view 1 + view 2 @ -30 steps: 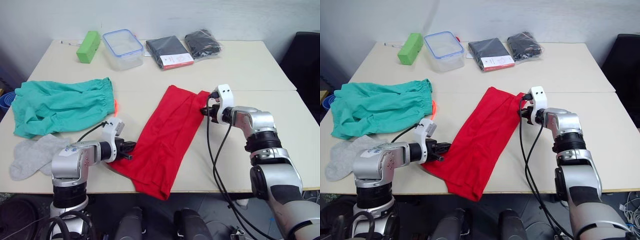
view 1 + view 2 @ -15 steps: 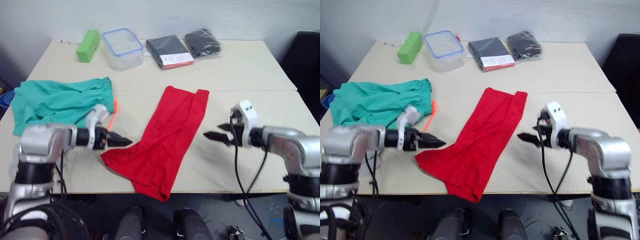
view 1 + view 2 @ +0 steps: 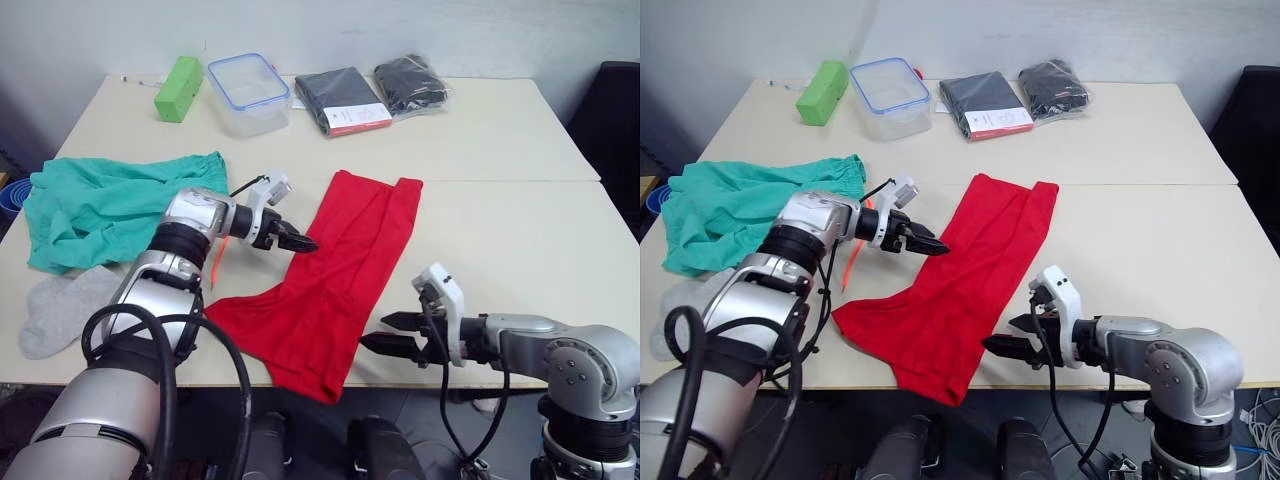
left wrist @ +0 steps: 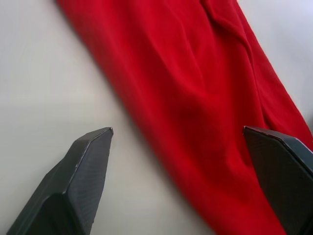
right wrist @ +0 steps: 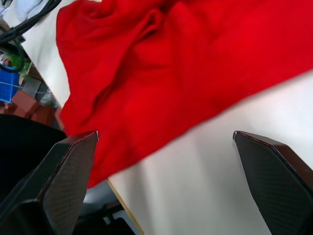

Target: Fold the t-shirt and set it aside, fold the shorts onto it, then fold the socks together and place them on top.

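The t-shirt (image 3: 335,275), folded long, lies in the table (image 3: 500,140) middle w/ one end at the front edge. Left end effector (image 3: 300,243) & right end effector (image 3: 385,333) both spread wide, holding nothing, each beside the t-shirt.

The beige table (image 3: 500,140) is carrying the t-shirt (image 3: 335,275), shorts (image 3: 110,210), socks (image 3: 60,310), a green block (image 3: 177,76), a clear container (image 3: 246,94) and 2 black packages (image 3: 375,95).

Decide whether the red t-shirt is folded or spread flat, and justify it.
Folded lengthwise: the t-shirt lies as a long narrow strip, one sleeve sticking out to the left; its near end overhangs the table edge.
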Controlling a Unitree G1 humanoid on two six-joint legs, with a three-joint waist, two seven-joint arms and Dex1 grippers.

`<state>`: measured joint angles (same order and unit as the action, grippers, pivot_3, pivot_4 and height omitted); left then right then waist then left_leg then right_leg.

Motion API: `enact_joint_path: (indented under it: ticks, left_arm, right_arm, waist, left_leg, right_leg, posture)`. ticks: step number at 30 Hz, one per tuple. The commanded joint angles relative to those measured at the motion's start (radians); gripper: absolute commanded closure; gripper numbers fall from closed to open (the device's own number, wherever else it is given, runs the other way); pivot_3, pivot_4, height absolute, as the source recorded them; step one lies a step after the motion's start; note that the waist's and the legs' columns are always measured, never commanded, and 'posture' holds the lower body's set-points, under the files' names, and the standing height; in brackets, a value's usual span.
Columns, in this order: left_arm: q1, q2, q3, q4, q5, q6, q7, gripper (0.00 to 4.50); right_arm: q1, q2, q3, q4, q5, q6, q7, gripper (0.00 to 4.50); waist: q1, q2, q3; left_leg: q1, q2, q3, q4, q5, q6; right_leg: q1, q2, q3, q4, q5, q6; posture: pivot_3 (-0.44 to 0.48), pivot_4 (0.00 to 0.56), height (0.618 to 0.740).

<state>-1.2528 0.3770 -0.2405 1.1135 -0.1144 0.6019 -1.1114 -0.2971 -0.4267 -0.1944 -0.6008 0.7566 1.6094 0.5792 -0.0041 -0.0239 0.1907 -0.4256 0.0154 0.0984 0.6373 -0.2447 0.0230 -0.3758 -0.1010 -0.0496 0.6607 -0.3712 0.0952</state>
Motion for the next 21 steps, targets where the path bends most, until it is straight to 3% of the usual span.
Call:
enact_joint_path:
  ticks: [1,5,8,11,19,21]
  left_arm:
    - [-0.033,-0.034,0.027,0.091,0.036,-0.066,0.007,0.03]
    - [-0.046,-0.058,0.049,0.141,0.068,-0.085,0.023,0.03]
    - [-0.047,-0.062,0.068,0.155,0.085,-0.088,0.038,0.61]
    - [-0.052,-0.067,0.089,0.16,0.09,-0.078,0.031,1.55]
    - [-0.063,-0.084,0.137,0.159,0.091,-0.07,0.061,4.2]
    - [-0.061,-0.085,0.149,0.158,0.088,-0.072,0.075,4.5]
  right_arm:
    - [0.002,0.031,0.029,0.031,0.028,0.005,-0.039,0.0]
    - [-0.017,0.095,0.072,0.082,0.0,0.005,-0.084,0.0]
    - [-0.036,0.147,0.086,0.135,-0.031,-0.014,-0.124,0.0]
    - [-0.038,0.162,0.093,0.173,-0.065,-0.048,-0.161,0.94]
    - [-0.017,0.1,0.108,0.156,-0.033,-0.055,-0.128,3.95]
    - [-0.014,0.064,0.117,0.147,-0.02,-0.067,-0.104,4.46]
  waist:
    - [0.001,0.0,0.0]
    - [0.001,-0.004,-0.003]
    - [-0.002,-0.005,-0.003]
    - [-0.005,-0.006,-0.004]
    - [-0.003,-0.006,-0.004]
    - [-0.003,-0.006,-0.004]
  left_leg:
    - [0.0,0.0,0.0,0.0,0.0,0.0]
    - [0.0,0.0,-0.002,0.002,0.0,0.001]
    - [0.001,0.0,-0.002,0.002,-0.001,0.002]
    - [0.002,0.0,-0.002,0.002,-0.002,0.004]
    - [0.001,0.0,-0.002,0.001,-0.002,0.003]
    - [0.001,0.0,-0.002,0.001,-0.002,0.003]
  right_leg:
    - [0.0,0.0,0.0,0.0,0.0,0.0]
    - [0.001,-0.001,0.0,0.002,0.0,0.0]
    - [0.002,-0.001,0.001,0.003,0.0,0.0]
    - [0.002,-0.001,0.0,0.004,0.0,0.0]
    - [0.001,-0.001,0.0,0.003,0.0,0.0]
    - [0.001,-0.001,0.0,0.002,0.0,0.0]
  posture:
    - [0.0,0.15,0.74]
    - [0.0,0.15,0.74]
    - [0.0,0.15,0.74]
    - [0.0,0.15,0.74]
    - [0.0,0.15,0.74]
    - [0.0,0.15,0.74]
